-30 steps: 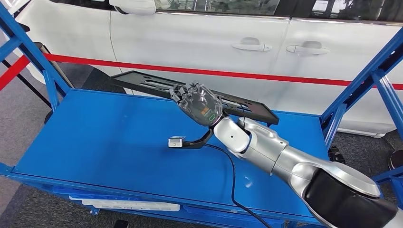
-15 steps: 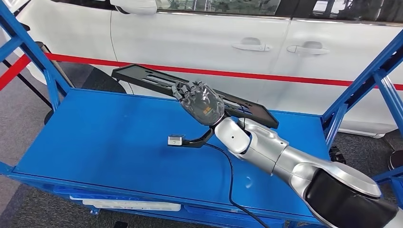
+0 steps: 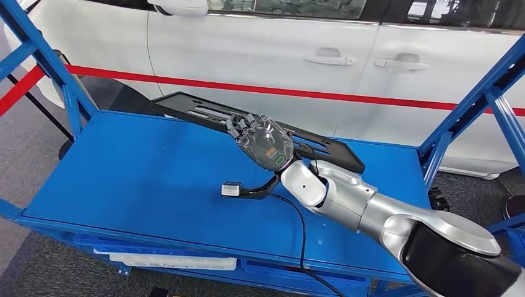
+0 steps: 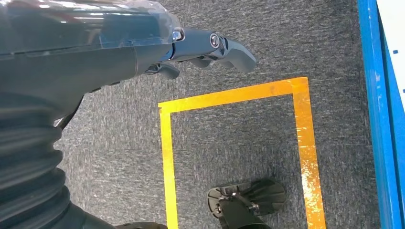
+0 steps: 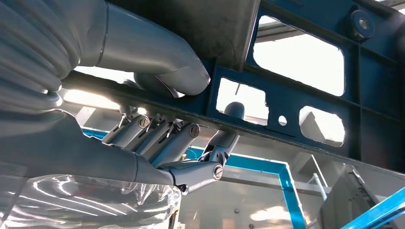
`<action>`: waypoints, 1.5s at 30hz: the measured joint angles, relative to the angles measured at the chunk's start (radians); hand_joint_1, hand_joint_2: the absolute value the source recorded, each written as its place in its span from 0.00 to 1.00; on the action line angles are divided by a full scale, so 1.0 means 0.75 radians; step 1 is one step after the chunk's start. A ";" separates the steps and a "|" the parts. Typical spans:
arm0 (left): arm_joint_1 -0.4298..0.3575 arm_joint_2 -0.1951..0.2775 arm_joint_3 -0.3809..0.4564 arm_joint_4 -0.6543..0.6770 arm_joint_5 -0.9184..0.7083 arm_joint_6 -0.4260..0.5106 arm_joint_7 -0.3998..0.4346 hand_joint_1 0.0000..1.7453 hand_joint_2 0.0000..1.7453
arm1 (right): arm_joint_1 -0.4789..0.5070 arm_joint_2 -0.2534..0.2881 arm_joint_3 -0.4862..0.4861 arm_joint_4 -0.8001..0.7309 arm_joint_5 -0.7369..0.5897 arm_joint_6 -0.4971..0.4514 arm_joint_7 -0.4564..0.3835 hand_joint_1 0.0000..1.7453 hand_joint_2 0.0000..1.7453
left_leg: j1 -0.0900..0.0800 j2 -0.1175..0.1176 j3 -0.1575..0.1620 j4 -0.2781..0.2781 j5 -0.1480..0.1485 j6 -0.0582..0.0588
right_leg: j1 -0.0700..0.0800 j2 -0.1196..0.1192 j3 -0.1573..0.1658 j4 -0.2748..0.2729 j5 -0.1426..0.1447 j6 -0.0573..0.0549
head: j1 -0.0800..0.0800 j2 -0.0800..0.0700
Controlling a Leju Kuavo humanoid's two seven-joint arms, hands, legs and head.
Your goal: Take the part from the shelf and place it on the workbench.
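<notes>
Fingers [image 5: 157, 138] of the right hand [image 3: 263, 139] are curling over one edge of the black slotted part [image 3: 210, 114] while the thumb [image 5: 157, 62] is pressing on its opposite face, so the hand is clamping the part at about its middle. Seen from the head camera, the long flat part is running from the upper centre-left of the frame down toward the centre-right, lying over the far edge of the blue shelf [image 3: 136, 179]; whether it is touching that surface cannot be told. Behind it, a white car [image 3: 260, 49] behind a red barrier tape is filling the top of the frame. A small grey wrist camera [image 3: 232, 189] on a black bracket is sitting below the hand. In the left wrist view, the left hand [image 4: 205, 45] is hanging over grey carpet marked with yellow floor tape [image 4: 234, 95], holding nothing, its fingers loosely bent and apart.
</notes>
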 joint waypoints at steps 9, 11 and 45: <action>0.000 0.001 0.000 0.000 0.003 -0.003 -0.004 0.00 1.00 | 0.008 -0.006 -0.016 -0.006 0.000 -0.005 -0.068 1.00 1.00 | 0.012 -0.019 -0.110 0.293 -0.209 -0.067 | -0.004 0.005 -0.073 -0.025 0.080 -0.064 | 0.000 0.000; -0.001 0.001 0.000 0.000 0.003 -0.004 -0.004 0.00 1.00 | 0.018 -0.006 -0.023 -0.006 0.000 -0.005 -0.081 1.00 1.00 | 0.018 -0.019 -0.106 0.372 -0.232 -0.076 | -0.005 0.008 -0.102 -0.024 0.102 -0.060 | 0.000 0.000; -0.008 0.001 -0.010 0.000 0.011 -0.027 -0.005 0.00 1.00 | 0.178 -0.050 -0.101 -0.075 0.000 0.015 -0.128 1.00 1.00 | 0.034 -0.028 0.057 0.171 -0.090 -0.087 | -0.001 -0.002 -0.114 -0.040 0.132 -0.037 | 0.000 0.000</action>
